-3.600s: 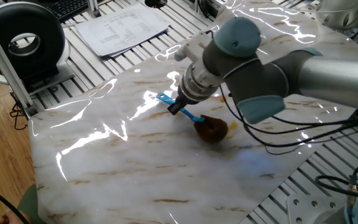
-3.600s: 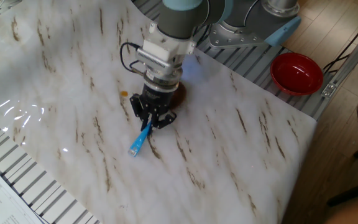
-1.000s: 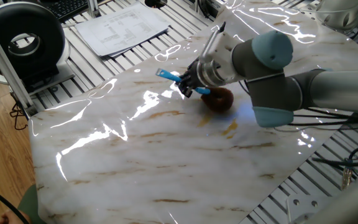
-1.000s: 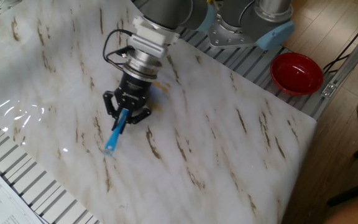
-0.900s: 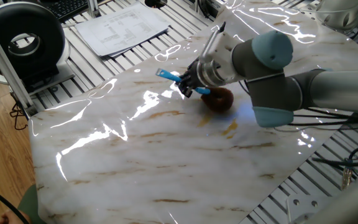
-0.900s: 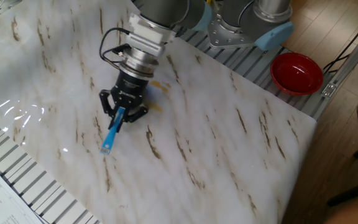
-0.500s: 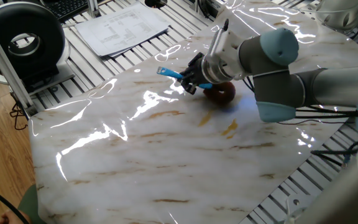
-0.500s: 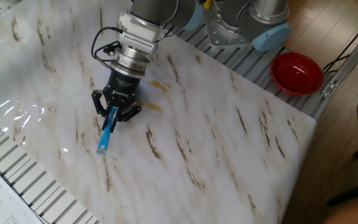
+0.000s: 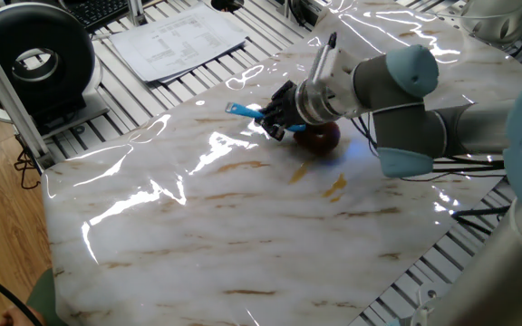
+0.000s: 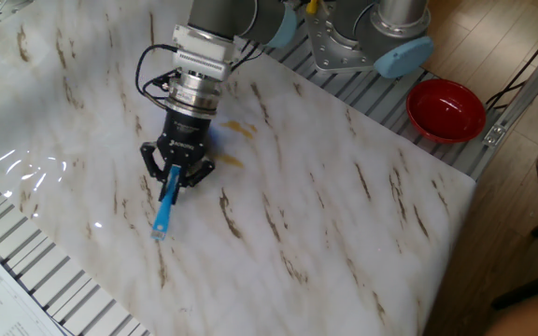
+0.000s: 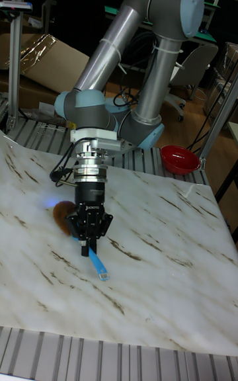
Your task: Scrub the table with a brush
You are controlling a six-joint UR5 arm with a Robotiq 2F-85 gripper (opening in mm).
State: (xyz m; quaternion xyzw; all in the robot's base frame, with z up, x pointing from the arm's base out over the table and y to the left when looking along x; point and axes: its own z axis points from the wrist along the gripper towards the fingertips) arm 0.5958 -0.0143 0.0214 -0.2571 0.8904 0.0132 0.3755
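The brush has a thin blue handle (image 9: 246, 112) (image 10: 164, 209) (image 11: 97, 262) and a fuzzy brown head (image 9: 321, 138) (image 11: 62, 214) pressed on the white marble table (image 9: 198, 244) (image 10: 344, 215) (image 11: 152, 268). My gripper (image 9: 274, 119) (image 10: 172, 178) (image 11: 88, 240) is shut on the handle near the head. In the other fixed view the wrist hides the head. Orange-brown stains (image 9: 335, 186) (image 10: 241, 129) lie on the table beside the brush.
A red bowl (image 10: 447, 107) (image 11: 180, 158) sits off the table's edge near the arm's base. Papers (image 9: 178, 38) and a black round device (image 9: 34, 60) lie on the ribbed metal frame beyond the table. Cables (image 9: 478, 213) trail by the right edge.
The gripper and brush have slid across the table away from the first stain spot, leaving the orange marks uncovered. Over the last half second the handle swung slightly.
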